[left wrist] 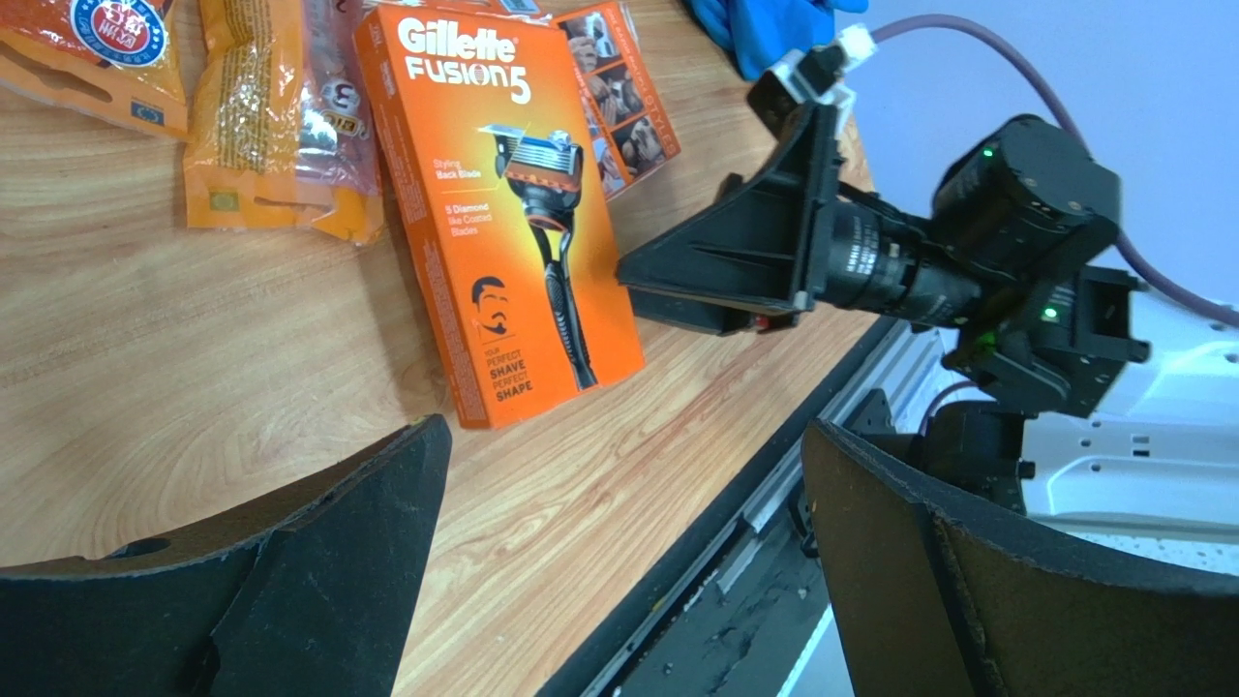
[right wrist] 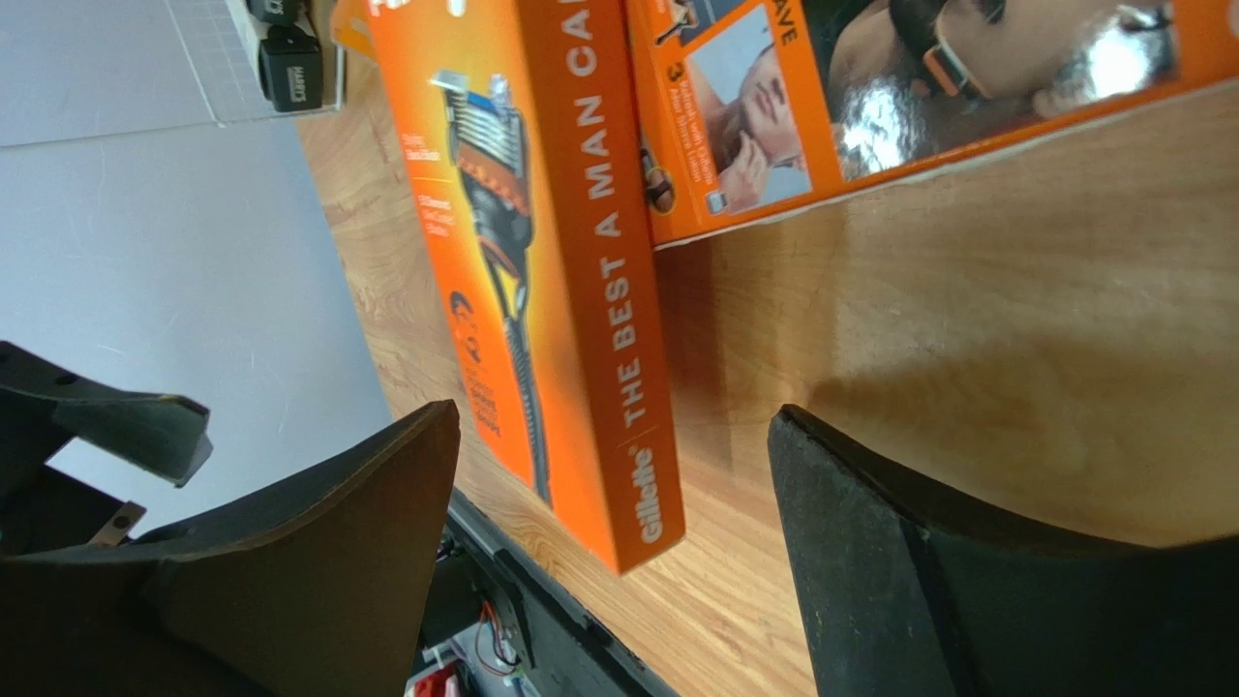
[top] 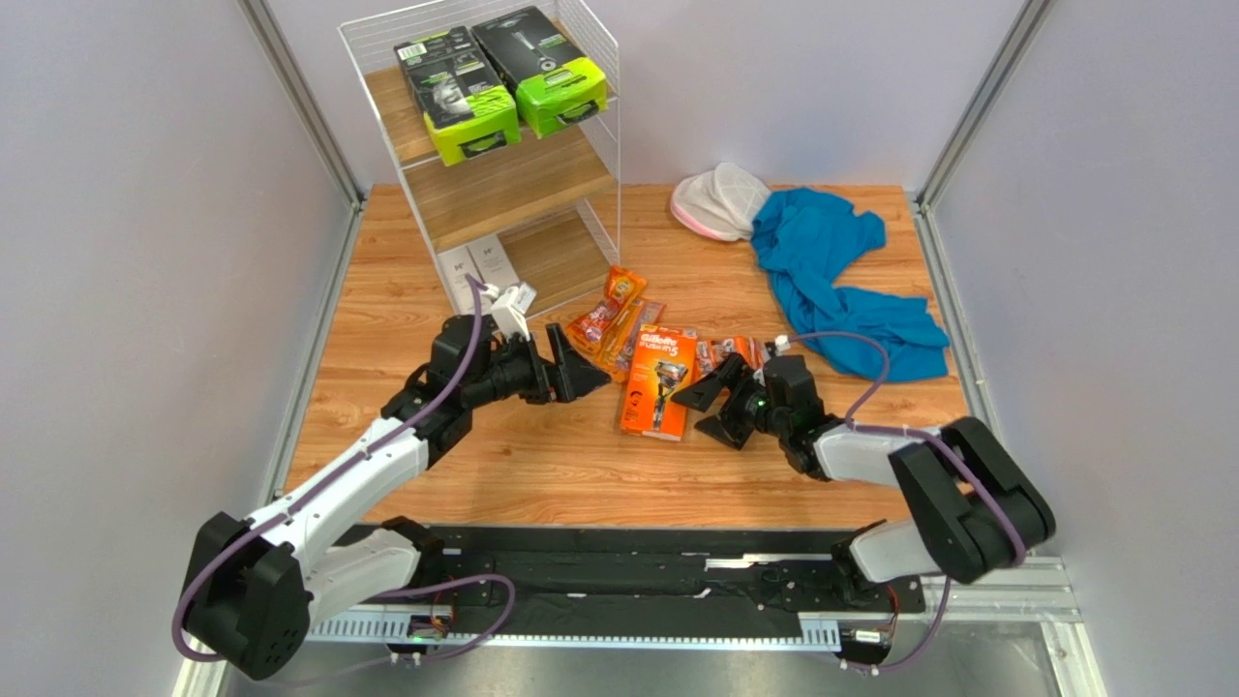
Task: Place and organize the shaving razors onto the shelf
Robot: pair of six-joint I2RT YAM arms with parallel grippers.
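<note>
Your right gripper (top: 716, 407) holds its jaws wide just right of the Gillette box (top: 658, 381) at frame centre, probably to straddle its edge, while your left gripper (top: 578, 363) gapes empty opposite.

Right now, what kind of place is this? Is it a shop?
Probably a robot test booth, not a shop: plain grey walls box in a wooden table, two robot arms are bolted to its near edge, and one small shelf holds razor packs.
</note>
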